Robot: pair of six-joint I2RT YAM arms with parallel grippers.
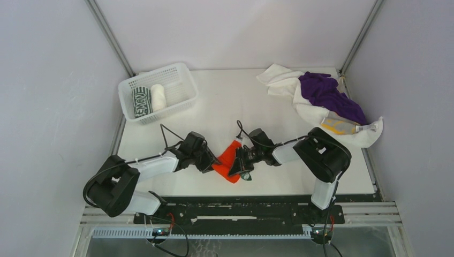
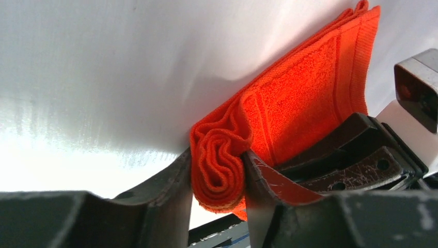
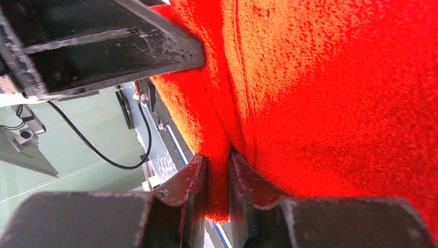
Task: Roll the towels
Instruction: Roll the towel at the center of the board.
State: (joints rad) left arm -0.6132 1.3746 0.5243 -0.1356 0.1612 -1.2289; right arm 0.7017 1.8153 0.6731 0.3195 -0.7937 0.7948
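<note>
An orange-red towel (image 1: 227, 159) lies on the white table near the front, between my two grippers. My left gripper (image 1: 213, 163) is opening around its rolled end; in the left wrist view the roll (image 2: 219, 165) is between the two jaws (image 2: 217, 175), and the flat part of the towel (image 2: 310, 103) runs away to the upper right. My right gripper (image 1: 236, 166) pinches a fold at the towel's edge (image 3: 218, 181); the towel (image 3: 335, 103) fills most of the right wrist view. The two grippers nearly touch.
A white mesh basket (image 1: 155, 72) at the back left holds a rolled dark green-and-white towel (image 1: 141, 101) and a rolled white towel (image 1: 158, 96). At the back right lies a loose pile: a white towel (image 1: 278, 77), a purple towel (image 1: 326, 93) and a yellow-and-grey towel (image 1: 340, 126).
</note>
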